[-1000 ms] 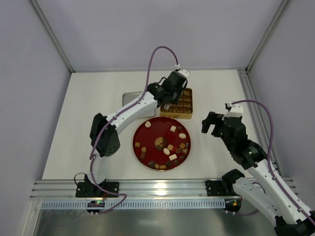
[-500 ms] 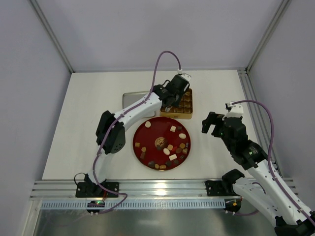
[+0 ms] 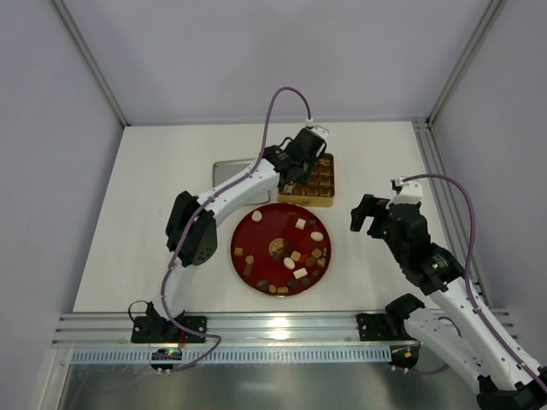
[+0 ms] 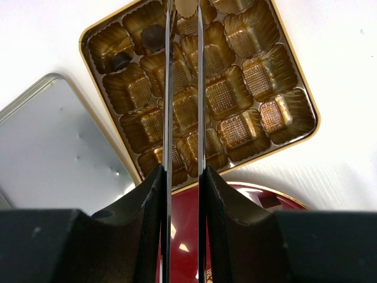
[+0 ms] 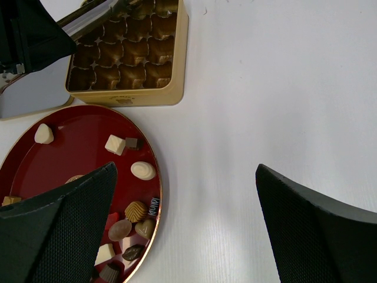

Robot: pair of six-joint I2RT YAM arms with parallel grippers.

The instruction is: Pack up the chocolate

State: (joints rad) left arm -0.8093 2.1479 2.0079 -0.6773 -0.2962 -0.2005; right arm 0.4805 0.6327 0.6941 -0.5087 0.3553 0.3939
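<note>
Compared with a second ago, your left arm [image 3: 224,195] has swung its elbow a little to the right, and its cable [image 3: 275,101] loops slightly lower. The left gripper [image 3: 295,183] has edged slightly further over the tin [image 3: 320,182]. The right gripper [image 3: 367,213] and the plate [image 3: 256,235] look just as they did.

In your left wrist view, the left gripper [image 4: 184,6] has its jaws parallel with a narrow gap between them, pointing down over the tin [image 4: 274,68]. Their tips run off the top edge, so you cannot tell whether they hold a piece. Two dark pieces of chocolate [image 4: 154,36] sit in corner cups of the tin, just left of the jaws and clear of them. The grey lid [image 4: 53,147] lies beside the tin.

Most of the chocolate [image 3: 299,256] is on the plate, on the near side of the tin, apart from both grippers.

Your right gripper [image 5: 185,170] is spread wide and holds nothing, over bare table [image 5: 283,88]. The plate [image 5: 65,153] and its chocolate [image 5: 143,170] are by its left finger.
</note>
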